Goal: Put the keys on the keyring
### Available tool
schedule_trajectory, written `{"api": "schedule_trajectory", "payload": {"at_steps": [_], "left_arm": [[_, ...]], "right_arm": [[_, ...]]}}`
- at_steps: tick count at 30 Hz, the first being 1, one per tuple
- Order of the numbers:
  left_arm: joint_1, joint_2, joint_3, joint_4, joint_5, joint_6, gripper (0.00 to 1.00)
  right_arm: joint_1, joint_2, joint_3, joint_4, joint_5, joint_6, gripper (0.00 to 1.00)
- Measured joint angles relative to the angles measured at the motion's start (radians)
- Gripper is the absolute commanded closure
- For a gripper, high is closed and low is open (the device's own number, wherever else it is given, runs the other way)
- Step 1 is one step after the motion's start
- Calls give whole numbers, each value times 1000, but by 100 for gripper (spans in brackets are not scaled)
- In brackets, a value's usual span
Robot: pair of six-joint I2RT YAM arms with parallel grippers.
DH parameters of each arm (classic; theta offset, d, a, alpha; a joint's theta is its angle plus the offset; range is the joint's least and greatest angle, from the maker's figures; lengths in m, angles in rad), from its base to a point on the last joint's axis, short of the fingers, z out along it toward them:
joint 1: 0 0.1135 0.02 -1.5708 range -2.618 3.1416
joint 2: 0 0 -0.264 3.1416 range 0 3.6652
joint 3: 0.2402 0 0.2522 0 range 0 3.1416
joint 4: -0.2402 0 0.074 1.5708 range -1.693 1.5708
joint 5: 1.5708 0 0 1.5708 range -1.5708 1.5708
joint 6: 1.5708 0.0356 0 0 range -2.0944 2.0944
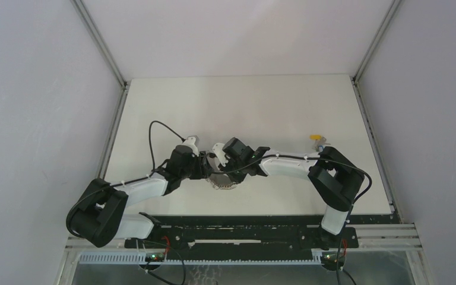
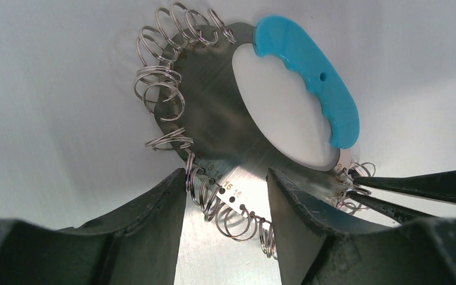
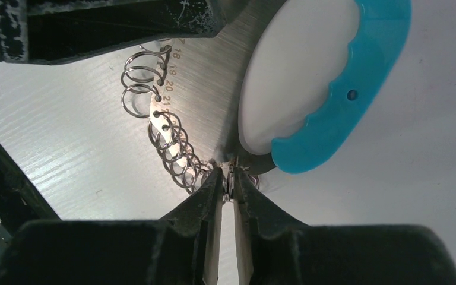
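Observation:
The keyring is an oval metal plate [image 2: 214,124] with numbered holes, several small split rings along its edge and a bright blue plastic grip [image 2: 314,77]. It lies on the white table at centre [image 1: 222,184]. My left gripper [image 2: 225,193] is open, its jaws either side of the plate's ringed edge around hole 15. My right gripper [image 3: 227,178] is shut on one small split ring [image 3: 230,172] at the plate's edge by the blue grip's end [image 3: 338,101]. A yellow-headed key [image 1: 316,138] lies at the right. The red and blue-teal keys are out of view.
Both wrists meet over the plate at table centre [image 1: 214,166]. The left gripper's finger [image 3: 124,24] crosses the top of the right wrist view. The right gripper's fingers [image 2: 415,185] enter the left wrist view from the right. Metal frame rails edge the table [image 1: 113,136].

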Motion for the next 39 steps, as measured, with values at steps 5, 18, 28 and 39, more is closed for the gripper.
{"api": "schedule_trajectory", "payload": {"at_steps": [5,18,28,39], "left_arm": [[0,0,0,0,0,0,43],[-2,-55,0,-21,-2,0,41],[-2,-317,-23,13,24,29,37],[-2,-359,-147,234,161,89,36]], "right_arm": [[3,0,0,-3,16,1,100],[20,-57,-1,-25,63,-12,100],[15,-289,-98,74,71,-65,100],[-51,-360,-193,137,2,-100,100]]}}
